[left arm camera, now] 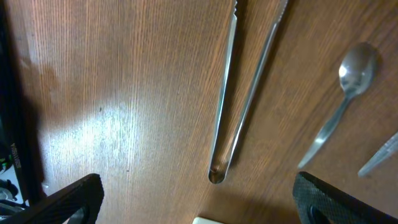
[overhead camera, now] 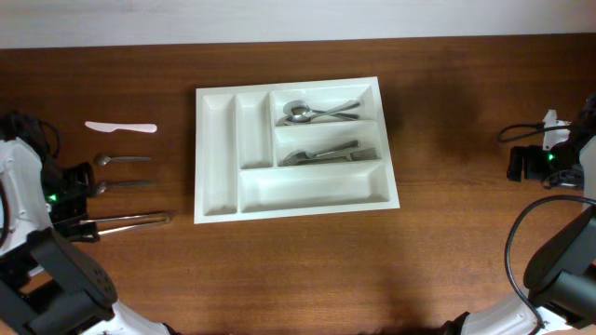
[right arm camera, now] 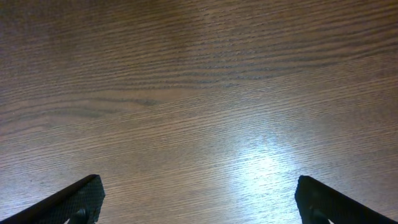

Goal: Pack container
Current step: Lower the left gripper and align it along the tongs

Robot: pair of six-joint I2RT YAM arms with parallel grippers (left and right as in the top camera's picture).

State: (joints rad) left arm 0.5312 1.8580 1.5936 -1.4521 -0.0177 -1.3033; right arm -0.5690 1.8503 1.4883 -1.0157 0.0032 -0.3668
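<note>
Five compartments in the white container [overhead camera: 312,188]: two narrow ones on its left side, three long ones lying crosswise on its right. It sits flat near the middle of the desk [overhead camera: 447,251], slightly skewed.

- Top crosswise compartment: packed spoons [overhead camera: 315,113].
- Middle crosswise compartment: forks [overhead camera: 328,153].

Left of the container and well apart from it, loose items lie in a column on the wood. A white plastic knife [overhead camera: 121,127] is farthest back, followed by the upper loose spoon [overhead camera: 121,160] and the lower loose spoon [overhead camera: 119,185]. Metal tongs [overhead camera: 130,221] lie nearest the front.

Left fingers [left arm camera: 74,198] are spread wide with nothing between them, hovering over the tongs, with one loose spoon just beside.

Right fingers [right arm camera: 68,200] are also spread wide and grip nothing. They are over bare wood at the right side of the desk, well apart from the container.
</note>
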